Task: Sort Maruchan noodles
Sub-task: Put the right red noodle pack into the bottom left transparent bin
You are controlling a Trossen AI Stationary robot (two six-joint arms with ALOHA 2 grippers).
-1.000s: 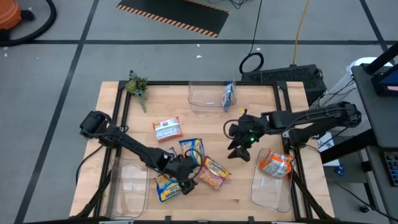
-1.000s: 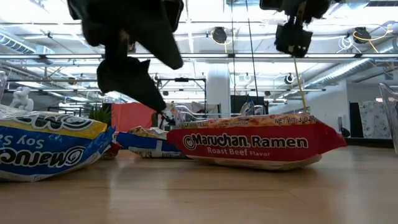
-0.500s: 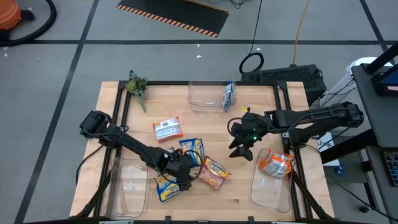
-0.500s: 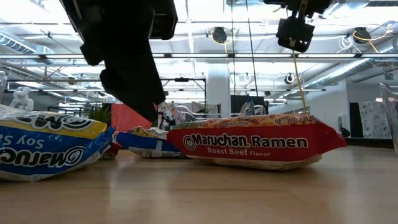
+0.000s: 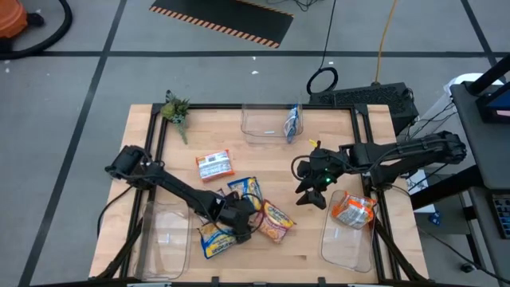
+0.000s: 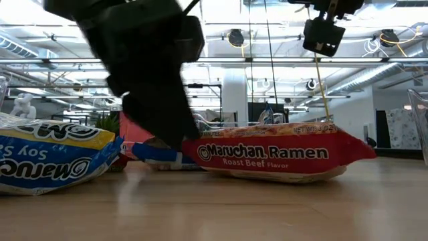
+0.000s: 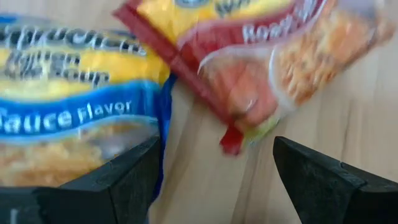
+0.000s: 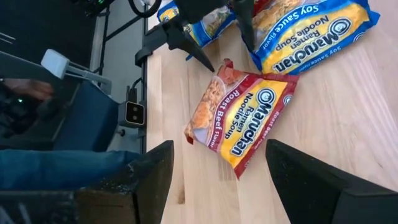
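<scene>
Lowered over the last second: left gripper (image 5: 239, 226), jaws wide and empty, now straddling the gap between the blue soy sauce packet (image 7: 68, 99) and the roast beef packet (image 5: 274, 222), lower middle of the tabletop (image 5: 263, 163). Probably about to pick one. Hovering right of centre, unmoved: right gripper (image 5: 313, 194), wide, empty.

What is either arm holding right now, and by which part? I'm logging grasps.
Nothing is held. The left gripper hangs open-jawed over the gap between a blue soy sauce packet and the roast beef packet; the right gripper is open, empty.
</scene>
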